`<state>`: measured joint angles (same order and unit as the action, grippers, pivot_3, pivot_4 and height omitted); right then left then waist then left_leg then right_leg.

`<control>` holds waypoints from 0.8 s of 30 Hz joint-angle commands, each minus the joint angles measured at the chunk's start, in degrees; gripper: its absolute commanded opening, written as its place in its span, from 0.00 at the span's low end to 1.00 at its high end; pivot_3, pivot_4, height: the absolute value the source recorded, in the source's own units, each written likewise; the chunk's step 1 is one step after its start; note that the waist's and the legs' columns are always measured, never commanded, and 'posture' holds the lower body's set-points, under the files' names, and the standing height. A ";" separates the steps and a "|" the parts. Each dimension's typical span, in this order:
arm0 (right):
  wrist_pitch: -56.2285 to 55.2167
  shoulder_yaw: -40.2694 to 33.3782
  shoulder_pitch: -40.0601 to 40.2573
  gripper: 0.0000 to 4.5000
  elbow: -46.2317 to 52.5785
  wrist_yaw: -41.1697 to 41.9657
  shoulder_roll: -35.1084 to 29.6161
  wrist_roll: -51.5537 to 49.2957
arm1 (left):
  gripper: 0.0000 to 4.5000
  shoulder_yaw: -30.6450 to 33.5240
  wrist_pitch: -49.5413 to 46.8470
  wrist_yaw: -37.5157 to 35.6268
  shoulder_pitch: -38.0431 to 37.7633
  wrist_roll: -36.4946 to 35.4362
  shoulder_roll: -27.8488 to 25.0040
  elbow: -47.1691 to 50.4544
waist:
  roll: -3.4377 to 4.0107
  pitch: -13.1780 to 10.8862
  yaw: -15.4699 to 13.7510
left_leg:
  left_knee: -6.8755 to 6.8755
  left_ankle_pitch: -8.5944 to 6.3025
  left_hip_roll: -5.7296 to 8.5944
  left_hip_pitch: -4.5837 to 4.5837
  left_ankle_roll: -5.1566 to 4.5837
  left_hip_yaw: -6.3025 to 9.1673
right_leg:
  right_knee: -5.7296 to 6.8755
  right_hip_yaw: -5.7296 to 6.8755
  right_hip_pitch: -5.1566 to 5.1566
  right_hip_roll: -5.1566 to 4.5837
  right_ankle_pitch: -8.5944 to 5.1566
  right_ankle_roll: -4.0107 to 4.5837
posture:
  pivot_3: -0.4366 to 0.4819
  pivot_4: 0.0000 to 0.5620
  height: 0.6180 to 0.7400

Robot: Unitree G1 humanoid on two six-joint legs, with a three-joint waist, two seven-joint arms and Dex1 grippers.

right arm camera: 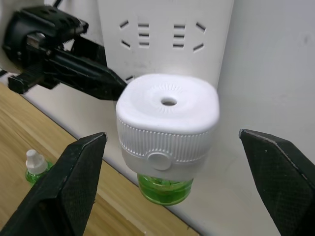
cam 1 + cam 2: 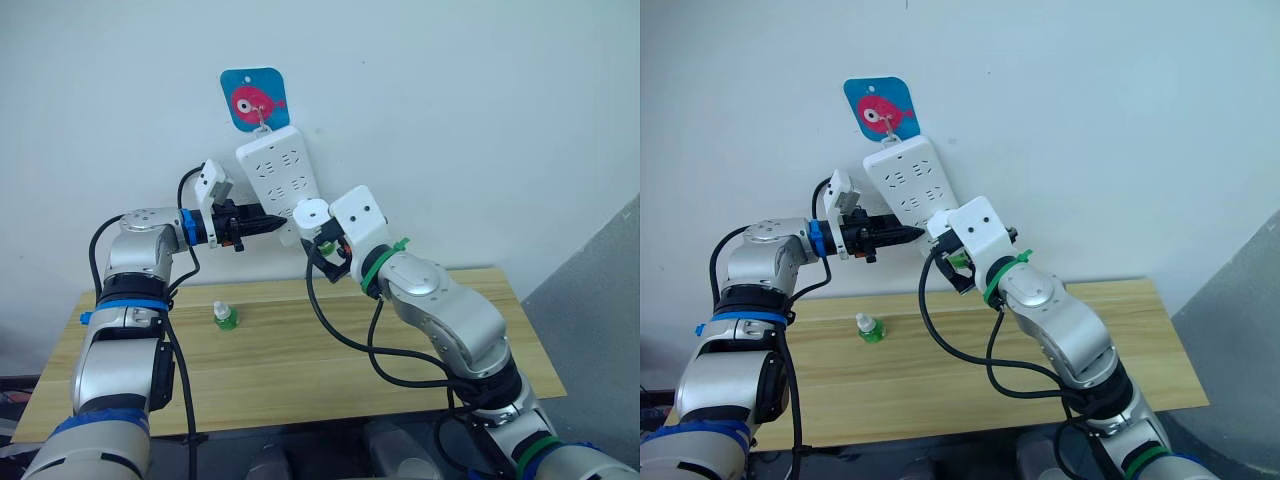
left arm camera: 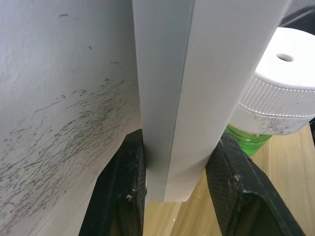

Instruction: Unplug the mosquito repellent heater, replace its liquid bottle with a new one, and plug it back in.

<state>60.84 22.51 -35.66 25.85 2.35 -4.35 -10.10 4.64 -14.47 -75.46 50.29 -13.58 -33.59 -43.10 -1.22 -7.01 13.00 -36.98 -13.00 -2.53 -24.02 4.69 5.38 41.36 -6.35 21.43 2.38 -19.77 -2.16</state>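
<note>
gripping the lower end of the power strip [image 2: 283, 180], the left gripper [image 2: 268, 224] has its two black fingers [image 3: 123, 196] pressed on either side edge of the strip's white body, pinching it between them; the left wrist view shows the strip's end filling the gap between the fingers, with scuffed white wall [image 3: 59, 98] on one side. the strip hangs tilted on the wall from a hook on a blue sticker with a pink fish [image 2: 255, 98], just above its top end.

well below the left jaws, a small bottle of green liquid with a white cap [image 2: 224, 316] stands upright on the wooden table [image 2: 300, 360], apart from everything else.

the mosquito repellent heater [image 1: 167, 123] sits plugged into the bottom sockets of the strip, just beyond the left fingertips and directly between the right jaws. its white rounded top with a centre hole faces the right wrist camera, a ribbed band and a round button run around its side, and a green liquid bottle [image 1: 165, 187] is screwed in beneath it.

the right gripper [image 1: 172, 147] stands with its jaws spread wide, one finger on each side of the heater and neither touching it; clear gaps show on both sides. in the head views the right gripper's white housing [image 2: 358, 222] sits just beside the heater, at the strip's lower end.
</note>
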 commanded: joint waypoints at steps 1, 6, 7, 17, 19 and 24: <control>-1.44 -1.17 -2.42 1.00 -1.98 -0.20 2.32 1.34 | 0.30 1.19 0.18 0.20 0.64 -1.86 -0.39 2.92 | 0.01 -0.01 0.13 | 0.00 0.00 0.00 -0.01 0.00 0.04 | 0.00 0.05 0.00 0.00 0.00 0.00 | 0.20 0.19 0.70; -4.26 -3.36 -3.97 1.00 -7.05 -0.10 5.29 1.86 | 0.30 1.32 0.09 0.63 0.48 -1.96 -0.29 3.23 | 0.04 -0.02 0.23 | -0.02 0.01 0.04 -0.06 0.01 0.38 | 0.06 0.44 -0.03 -0.01 0.00 0.01 | 0.21 0.19 0.70; -4.88 -3.64 -4.16 1.00 -7.67 -0.01 5.68 2.04 | 0.30 1.35 0.05 0.68 0.38 -2.01 -0.31 3.35 | 0.04 -0.03 0.23 | -0.02 0.02 0.05 -0.08 0.01 0.45 | 0.07 0.49 -0.03 -0.01 -0.01 0.01 | 0.21 0.19 0.70; -8.71 -4.82 -4.82 0.67 -11.36 0.64 8.17 3.11 | 0.30 1.45 -0.09 1.61 -0.33 -2.31 -0.52 4.10 | 0.11 -0.07 0.64 | -0.03 0.09 0.09 -0.11 0.09 0.70 | 0.28 0.70 -0.02 -0.01 -0.03 0.05 | 0.22 0.19 0.70; -8.30 -4.64 -4.56 0.67 -10.78 0.84 8.25 2.96 | 0.30 1.62 0.32 2.67 -0.39 -2.13 -0.53 3.79 | 0.12 -0.07 0.68 | -0.03 0.13 0.10 -0.10 0.13 0.72 | 0.34 0.71 -0.02 -0.01 -0.03 0.05 | 0.22 0.19 0.70; -3.10 -5.94 -3.38 0.67 -4.05 2.18 6.51 1.35 | 0.30 2.05 1.55 5.51 0.10 -1.68 -0.62 2.19 | 0.23 -0.20 0.64 | -0.02 0.16 0.14 -0.13 0.15 0.78 | 0.38 0.76 -0.01 -0.01 -0.03 0.04 | 0.21 0.20 0.70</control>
<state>56.51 18.09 -38.89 15.79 3.73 2.41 -8.01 4.83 -14.28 -72.81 49.10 -15.12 -33.21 -41.58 -0.99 -7.21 13.64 -37.00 -12.84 -2.38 -24.15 4.84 6.17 41.74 -5.59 21.42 2.34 -19.80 -2.12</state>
